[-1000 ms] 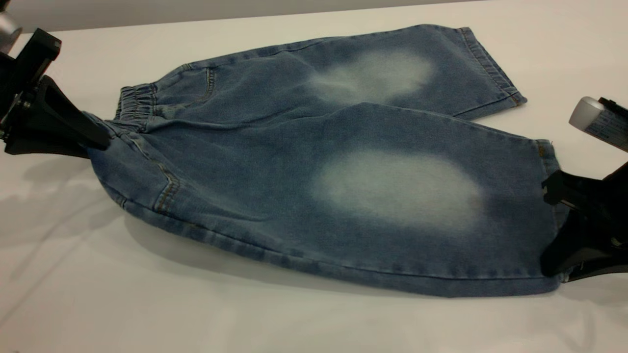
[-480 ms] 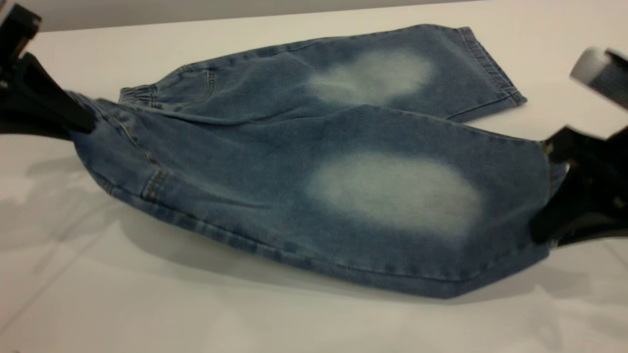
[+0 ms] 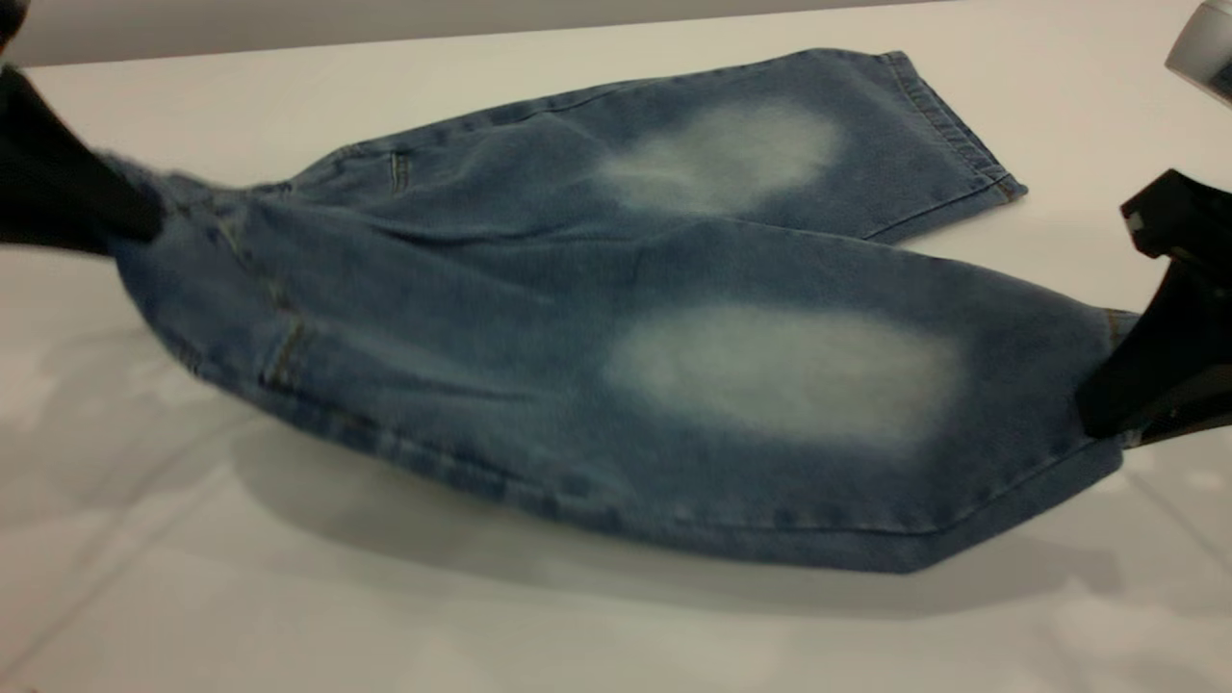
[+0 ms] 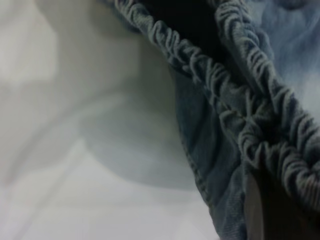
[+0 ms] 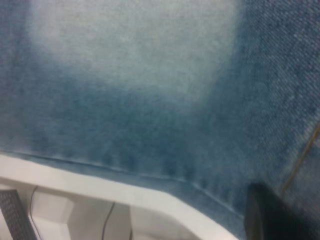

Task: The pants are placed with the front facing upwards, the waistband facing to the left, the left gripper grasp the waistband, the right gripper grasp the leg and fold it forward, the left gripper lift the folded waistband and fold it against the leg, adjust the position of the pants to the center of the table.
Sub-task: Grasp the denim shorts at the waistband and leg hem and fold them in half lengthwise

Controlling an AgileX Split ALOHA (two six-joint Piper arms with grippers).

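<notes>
On the table [image 3: 597,635], seen from the exterior camera, I have the pants [image 3: 597,318] stretched out between my two arms, waist end toward the left gripper [image 3: 135,217] and the near leg's hem toward the right gripper [image 3: 1107,399]. Most of the left gripper is cut off by the frame edge; only a dark blurred wedge shows, its tip buried in the denim at the waist corner, which it holds raised off the table, fingers closed on the cloth. The waistband itself I cannot make out from this side, as it is smeared by motion. The right gripper is likewise cut off, a black claw pinched onto the hem corner of the near leg, which hangs lifted with a shadow beneath it. The far leg lies flat on the table beyond the near one, its hem well apart from the right gripper. Both pale knee patches show; I see no print or number on the pants, and the grey cylinder [image 3: 1203,53] at the top corner beyond the right gripper carries nothing I can read. From the left wrist camera, the waistband [image 4: 240,100] runs as a crinkled gathered band over the pale table [image 4: 75,150], with one dark finger [image 4: 280,210] pressed against it. From the right wrist camera, denim fills nearly everything, a hem seam crossing it, and one dark fingertip [image 5: 272,215] sits on the cloth beside the seam; a strip of white surface [image 5: 90,182] shows past the hem.
</notes>
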